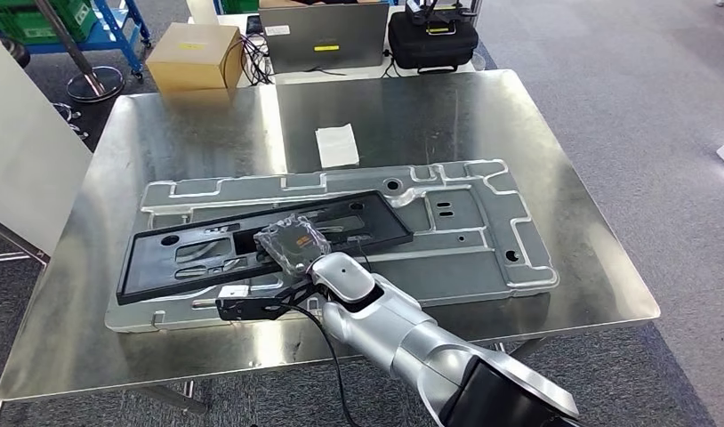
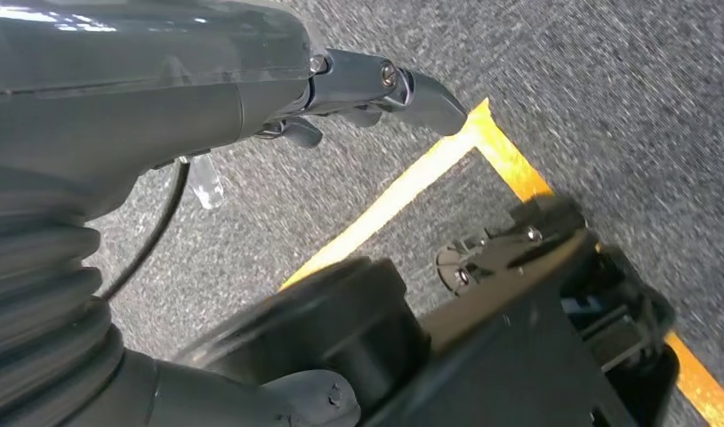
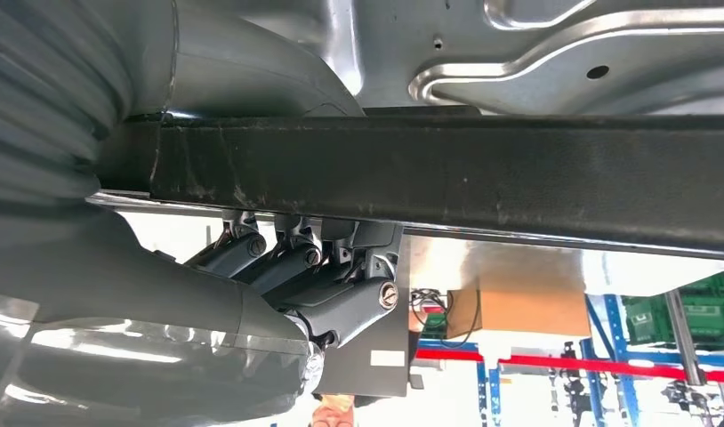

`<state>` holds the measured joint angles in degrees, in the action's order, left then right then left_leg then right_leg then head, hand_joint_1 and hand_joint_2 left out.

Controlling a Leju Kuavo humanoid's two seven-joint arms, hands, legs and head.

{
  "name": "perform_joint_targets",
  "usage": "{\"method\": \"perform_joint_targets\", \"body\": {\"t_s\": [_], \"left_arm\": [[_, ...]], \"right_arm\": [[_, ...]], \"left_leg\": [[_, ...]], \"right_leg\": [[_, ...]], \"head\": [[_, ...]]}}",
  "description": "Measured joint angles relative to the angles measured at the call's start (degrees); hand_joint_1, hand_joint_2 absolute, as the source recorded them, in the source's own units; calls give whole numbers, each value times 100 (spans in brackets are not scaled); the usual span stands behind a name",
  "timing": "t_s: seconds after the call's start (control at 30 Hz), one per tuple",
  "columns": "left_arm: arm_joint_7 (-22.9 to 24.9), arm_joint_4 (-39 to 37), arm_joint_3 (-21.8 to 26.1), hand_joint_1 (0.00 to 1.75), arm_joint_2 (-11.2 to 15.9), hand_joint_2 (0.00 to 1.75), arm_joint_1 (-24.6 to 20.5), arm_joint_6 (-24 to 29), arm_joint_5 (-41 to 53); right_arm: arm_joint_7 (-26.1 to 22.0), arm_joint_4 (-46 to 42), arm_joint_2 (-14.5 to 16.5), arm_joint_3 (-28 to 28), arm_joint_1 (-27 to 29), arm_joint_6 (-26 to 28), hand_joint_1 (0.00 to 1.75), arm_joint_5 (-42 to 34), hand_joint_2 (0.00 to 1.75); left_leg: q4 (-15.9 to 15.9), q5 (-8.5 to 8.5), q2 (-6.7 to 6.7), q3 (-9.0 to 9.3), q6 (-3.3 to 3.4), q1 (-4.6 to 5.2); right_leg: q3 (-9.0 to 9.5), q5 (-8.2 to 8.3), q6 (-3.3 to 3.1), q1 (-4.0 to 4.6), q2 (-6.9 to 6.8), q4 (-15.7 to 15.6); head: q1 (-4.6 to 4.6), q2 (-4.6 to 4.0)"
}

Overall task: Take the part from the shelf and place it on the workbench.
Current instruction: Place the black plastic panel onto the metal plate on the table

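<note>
1. The black part [image 1: 252, 245] is a long, flat frame with openings. It is held over the grey metal plate [image 1: 483, 231], which itself lies on the workbench [image 1: 163, 142]. I judge the part is still held tilted, with one long edge raised, not yet laid flat.

2. Its long axis runs from about 8 o'clock to about 2 o'clock in the head view. The low end points to the left edge of the bench, the high end to the middle of the plate. It does not follow the long edge of the plate but sits a little turned on it.

3. The right hand [image 1: 283, 298] is at the near edge of the part, about 6 o'clock from its middle. In the right wrist view the dark fingers [image 3: 287, 267] curl on one side of the black bar and the thumb lies on the other side, so the hand grips the part by its edge. I judge this edge grip is there to steer the frame, and lowering it flat onto the plate is the step that remains before releasing.

4. The left hand [image 2: 367, 89] hangs over the carpet with the yellow floor line [image 2: 412, 187]. It holds nothing; whether its fingers are apart I cannot tell.

5. A white paper [image 1: 337, 145] lies on the bench at 12 o'clock from the part, well apart from it.
</note>
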<state>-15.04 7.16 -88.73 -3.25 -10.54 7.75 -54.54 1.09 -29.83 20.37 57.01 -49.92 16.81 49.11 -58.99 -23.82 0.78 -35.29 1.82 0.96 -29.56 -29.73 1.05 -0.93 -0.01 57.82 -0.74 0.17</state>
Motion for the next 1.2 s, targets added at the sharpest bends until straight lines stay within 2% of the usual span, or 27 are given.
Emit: {"method": "perform_joint_targets", "body": {"t_s": [0.33, 0.67, 0.8, 1.2], "left_arm": [[-83, 7, -20, 0, -54, 175, -18, -79, 108], [-79, 7, -22, 0, -70, 175, -18, -131, 128], [-121, 7, -25, 0, -78, 175, -24, -141, 254], [-132, 31, -25, 0, -140, 175, -78, -126, 479]], "right_arm": [[54, 131, 1, 84, -80, 268, 175, -209, 175], [-67, 311, -13, -254, -263, 579, 175, -208, 175], [-109, 320, -28, -458, -289, 576, 0, -6, 0], [-152, 350, -30, -727, -288, 574, 0, 256, 0]], "left_leg": [[0, 0, 0, 0, 0, 0], [-1, 0, 0, 0, 0, 0], [-1, 0, 0, 0, 0, 0], [-1, 0, -3, 0, 0, 0]], "right_leg": [[-1, 0, 0, 0, 0, 0], [0, 1, 0, -1, 0, -1], [1, 1, 0, -1, 0, -1], [-1, 1, 0, -1, 2, -1]], "head": [[-1, 0], [0, 0], [0, 1], [0, 0]]}}
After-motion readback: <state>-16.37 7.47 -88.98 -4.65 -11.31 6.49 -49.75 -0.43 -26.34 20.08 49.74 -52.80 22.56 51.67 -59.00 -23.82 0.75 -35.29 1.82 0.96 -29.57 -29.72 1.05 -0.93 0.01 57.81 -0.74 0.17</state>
